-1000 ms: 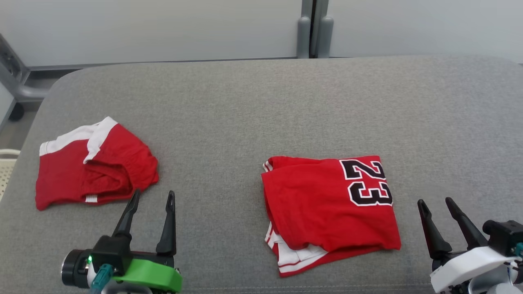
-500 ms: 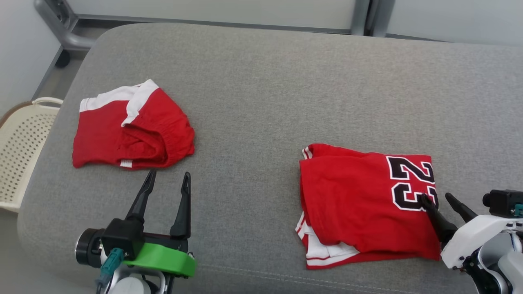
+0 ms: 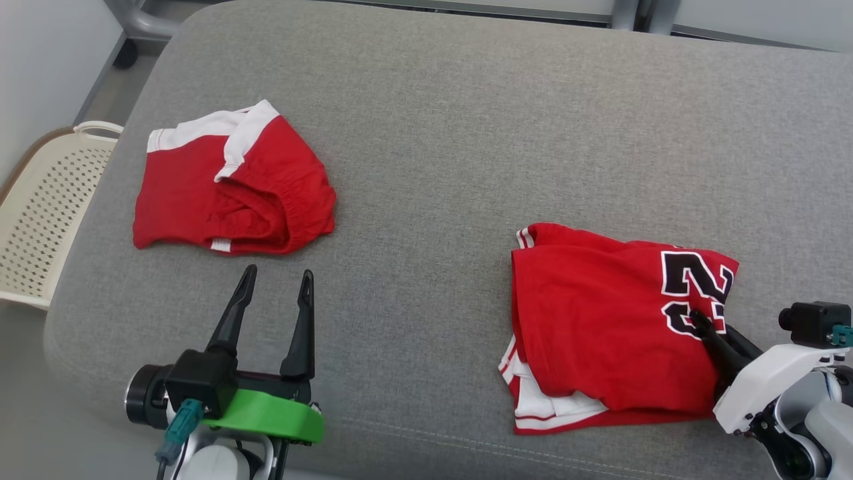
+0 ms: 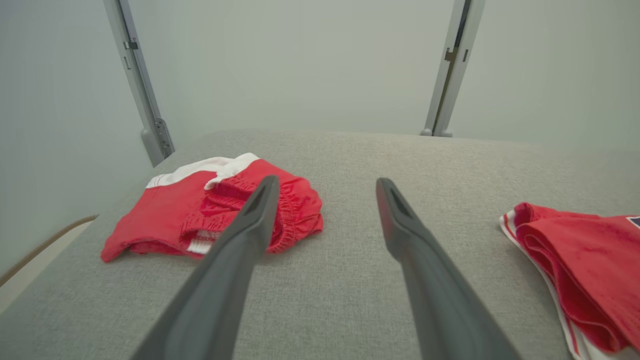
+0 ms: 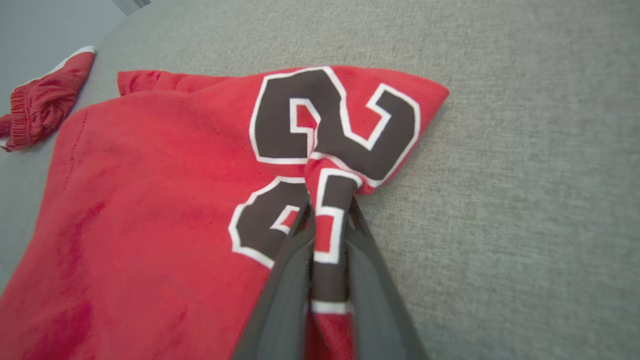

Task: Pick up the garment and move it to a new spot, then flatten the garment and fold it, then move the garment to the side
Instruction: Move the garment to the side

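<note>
The garment [image 3: 600, 320] is a folded red jersey with black-and-white numerals, lying at the right of the grey cushion [image 3: 466, 120]. My right gripper [image 3: 696, 319] is shut on its right edge. In the right wrist view the gripper [image 5: 327, 205] pinches a fold of the numbered cloth of the garment [image 5: 150, 200], which bunches up between the fingers. My left gripper [image 3: 278, 273] stands open over bare cushion with nothing between its fingers; it is open in the left wrist view [image 4: 326, 182] too. That view has the garment [image 4: 575, 250] at its right edge.
A second red garment with a white band [image 3: 226, 187] lies crumpled at the left, just beyond my left gripper. A cream perforated basket [image 3: 46, 207] stands off the cushion's left edge. Grey metal posts [image 4: 145, 100] rise behind the cushion.
The head camera has tilted and turned. My right gripper moved onto the jersey's right edge and closed on a fold at the numerals. The left gripper stayed open.
</note>
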Controlling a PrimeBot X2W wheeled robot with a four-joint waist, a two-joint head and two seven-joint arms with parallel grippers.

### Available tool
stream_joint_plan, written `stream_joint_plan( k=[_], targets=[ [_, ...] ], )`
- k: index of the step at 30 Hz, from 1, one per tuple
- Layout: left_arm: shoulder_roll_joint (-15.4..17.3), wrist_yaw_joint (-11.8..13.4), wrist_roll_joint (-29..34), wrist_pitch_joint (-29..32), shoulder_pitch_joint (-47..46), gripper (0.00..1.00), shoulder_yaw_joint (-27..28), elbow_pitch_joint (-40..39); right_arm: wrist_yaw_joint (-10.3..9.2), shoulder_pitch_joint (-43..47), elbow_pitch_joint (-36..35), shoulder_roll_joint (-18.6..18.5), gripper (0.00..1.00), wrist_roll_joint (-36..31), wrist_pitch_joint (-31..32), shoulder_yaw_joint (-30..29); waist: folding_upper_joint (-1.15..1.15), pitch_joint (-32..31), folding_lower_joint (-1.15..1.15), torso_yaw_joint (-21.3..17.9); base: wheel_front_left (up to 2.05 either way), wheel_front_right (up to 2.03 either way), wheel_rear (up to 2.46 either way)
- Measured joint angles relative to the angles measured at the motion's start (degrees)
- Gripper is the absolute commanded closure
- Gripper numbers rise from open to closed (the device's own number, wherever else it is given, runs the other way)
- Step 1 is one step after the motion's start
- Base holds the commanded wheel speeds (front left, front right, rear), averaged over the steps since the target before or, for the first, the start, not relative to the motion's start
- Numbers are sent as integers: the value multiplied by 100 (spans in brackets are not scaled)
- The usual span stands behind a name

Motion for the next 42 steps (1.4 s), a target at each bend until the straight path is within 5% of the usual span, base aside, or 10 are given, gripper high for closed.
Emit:
stream_joint_plan(
  k=[11,30,34,42],
  targets=[
    [10,-31,162,0,-13,0,16,-97,1,-35,-14,96,100,-416,-532,127,0,31,1,-713,0,0,0],
    [348,-131,332,0,-396,0,-11,-77,1,-435,-208,642,100,-744,-649,249,0,232,1,-2818,0,0,0],
    [387,-135,364,0,-544,0,-30,-90,1,-931,-176,669,100,-869,-650,322,0,391,0,-3195,0,0,0],
    [509,-148,427,0,-836,0,-124,-188,1,-2388,219,449,100,-1018,-650,550,0,875,1,-3345,0,0,0]
  ],
)
